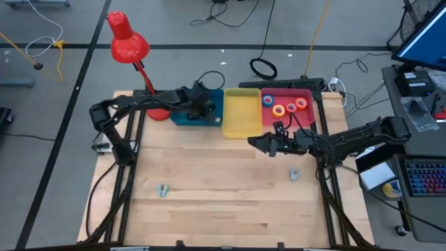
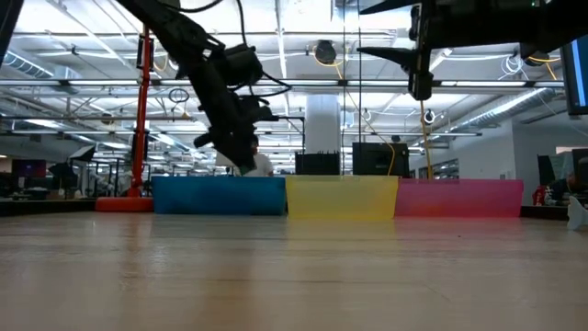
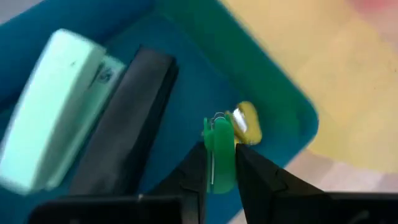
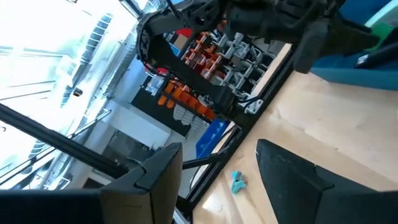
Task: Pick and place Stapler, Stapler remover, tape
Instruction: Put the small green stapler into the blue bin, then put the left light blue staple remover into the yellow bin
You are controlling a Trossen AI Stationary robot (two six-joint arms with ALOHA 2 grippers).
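**Left claw holds a green remover over the blue bin; right claw stands wide above the table**

Only the left wrist view shows the grip: the left gripper point(image 3: 219, 163) is pinched narrow on a green staple remover point(image 3: 218, 149), above the blue bin point(image 3: 186, 37), where a pale mint stapler point(image 3: 53, 118) and a black stapler point(image 3: 124, 124) lie side by side. From above, that gripper point(image 1: 203, 104) merely covers the blue bin point(image 1: 180, 120).

The high view shows the tape rolls point(image 1: 284, 106) in the red bin point(image 1: 306, 117), the yellow bin point(image 1: 241, 111) between the two, and the right gripper point(image 1: 259, 143) just in front of the yellow bin. Its wrist view shows the fingers point(image 4: 155, 177) spread wide, holding nothing.

Two grey removers point(image 1: 162, 189) point(image 1: 295, 173) lie on the wooden table point(image 1: 223, 202). A red lamp point(image 1: 127, 42) stands at the back left corner. The low view shows a hall with ceiling lights.
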